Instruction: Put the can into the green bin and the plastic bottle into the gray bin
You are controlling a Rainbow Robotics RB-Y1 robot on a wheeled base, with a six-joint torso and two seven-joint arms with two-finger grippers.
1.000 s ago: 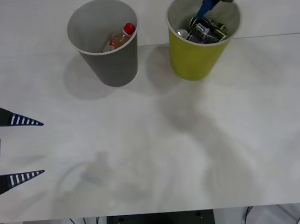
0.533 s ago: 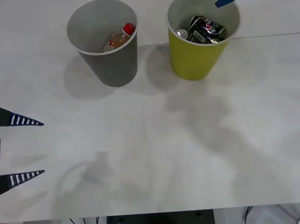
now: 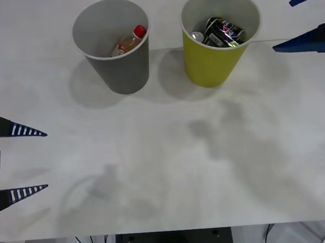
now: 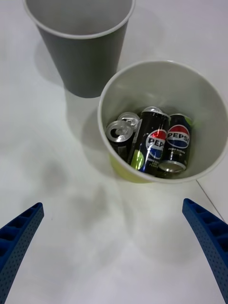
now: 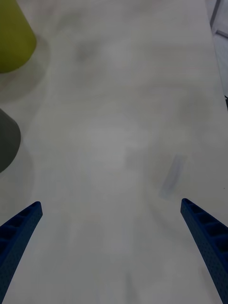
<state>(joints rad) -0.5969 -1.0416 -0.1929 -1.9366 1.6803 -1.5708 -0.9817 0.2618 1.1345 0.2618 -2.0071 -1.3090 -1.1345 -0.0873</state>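
Two blue ribbed fingers of my right gripper (image 3: 301, 23) stand spread and empty beside the tall yellow-green tapered bin (image 3: 214, 61). Inside it I see the slim dark can with the yellow-green band (image 4: 138, 159) among dark logo cans (image 4: 175, 142). My left gripper (image 3: 27, 161) idles spread over the white counter (image 3: 165, 155). Behind, the small clear red-capped plastic bottle (image 3: 128, 42) lies in the dark gray tapered bin (image 3: 122, 68).

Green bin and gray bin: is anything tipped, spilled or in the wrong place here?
Nothing stands out. The green bin stands upright with cans inside, including the can. The gray bin is upright too, holding the plastic bottle. No spill on the table. Both tools, left and right, are open and empty.
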